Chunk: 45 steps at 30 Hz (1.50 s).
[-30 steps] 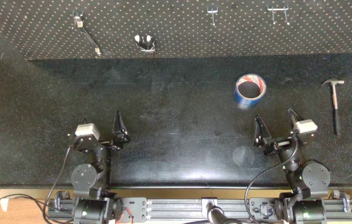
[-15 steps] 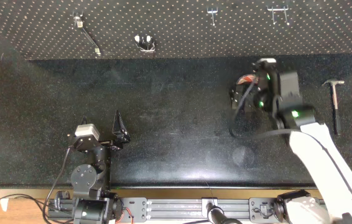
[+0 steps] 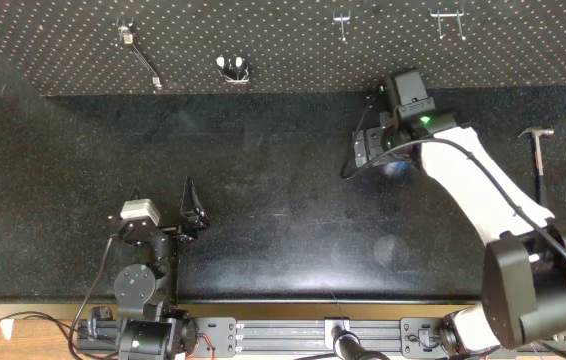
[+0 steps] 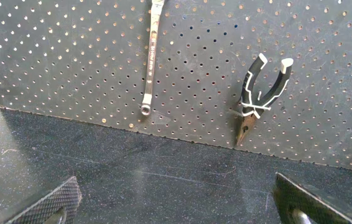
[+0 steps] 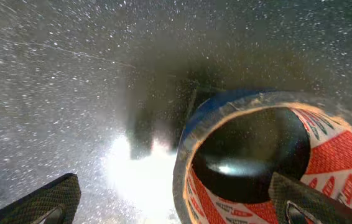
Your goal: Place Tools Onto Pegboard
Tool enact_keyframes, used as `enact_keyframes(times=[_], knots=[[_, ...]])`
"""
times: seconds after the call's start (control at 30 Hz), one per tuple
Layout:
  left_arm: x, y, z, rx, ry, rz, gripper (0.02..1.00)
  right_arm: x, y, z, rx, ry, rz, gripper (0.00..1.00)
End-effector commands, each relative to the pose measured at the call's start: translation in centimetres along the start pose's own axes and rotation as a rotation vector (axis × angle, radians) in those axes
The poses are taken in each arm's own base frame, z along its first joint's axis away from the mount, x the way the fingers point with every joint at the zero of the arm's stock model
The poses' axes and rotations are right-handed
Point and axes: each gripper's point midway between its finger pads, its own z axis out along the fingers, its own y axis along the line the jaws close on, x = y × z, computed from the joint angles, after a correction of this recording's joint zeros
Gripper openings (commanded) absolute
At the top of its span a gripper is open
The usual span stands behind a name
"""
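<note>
Over by the pegboard (image 3: 63, 40), right arm (image 3: 483, 195): stretched far up the tabletop (image 3: 263, 170), wrist above the tape roll (image 3: 396, 167); a blue sliver of the roll shows beside the wrist.
Top view, left arm (image 3: 143, 250): folded near its base, well apart from the roll.
Top view, hammer (image 3: 537, 170): flat on the tabletop at the right, head toward the pegboard.
Top view, wrench (image 3: 143, 55) and pliers (image 3: 233, 68): hanging on the board's left half.
Top view, hooks (image 3: 341, 20): stick out on the board's right half.
Left wrist, left end effector (image 4: 176, 199): fingers spread wide over bare tabletop, facing the pegboard.
Left wrist, wrench: ring end lowest.
Left wrist, pliers: beside the wrench, handles up, nose down, near the board's lower edge.
Right wrist, right end effector (image 5: 173, 186): fingers wide apart; one over bare tabletop, the other in front of the roll; contact cannot be told.
Right wrist, tape roll: flat on the tabletop, hole facing the camera, blue rim, red-and-white print.
</note>
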Motion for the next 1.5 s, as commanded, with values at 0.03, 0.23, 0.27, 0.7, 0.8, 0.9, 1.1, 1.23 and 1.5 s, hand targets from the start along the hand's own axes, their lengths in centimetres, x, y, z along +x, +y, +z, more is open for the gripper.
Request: enact_keyframes(times=[0.03,0.23,0.27,0.7,0.8,0.9,1.1,1.23,1.5], knots=[[0.1,0.0,0.0,0.003,0.001,-0.002,0.996,-0.3,-0.1,0.9,0.048,0.022,-0.034,0.993],[0.1,0.0,0.0,0.003,0.001,-0.002,0.996,0.5,-0.6,1.8,0.071,0.064,-0.034,0.077],[0.1,0.0,0.0,0.003,0.001,-0.002,0.996,0.5,-0.6,1.8,0.076,0.062,-0.034,0.080],[0.1,0.0,0.0,0.003,0.001,-0.002,0.996,-8.7,6.6,-13.3,0.035,-0.587,0.034,0.075],[0.1,0.0,0.0,0.003,0.001,-0.002,0.996,-11.0,9.0,-16.0,0.039,-0.760,0.043,0.077],[0.1,0.0,0.0,0.003,0.001,-0.002,0.996,-13.2,9.8,-17.5,0.080,-0.904,0.088,0.075],[0.1,0.0,0.0,0.003,0.001,-0.002,0.996,-15.8,9.5,-17.8,0.124,-1.038,0.168,0.075],[0.1,0.0,0.0,0.003,0.002,-0.002,0.996,-17.0,10.1,-15.9,0.118,-1.064,0.177,0.075],[0.1,0.0,0.0,0.003,0.001,-0.002,0.996,-18.6,10.9,-13.8,0.129,-1.112,0.134,0.073]])
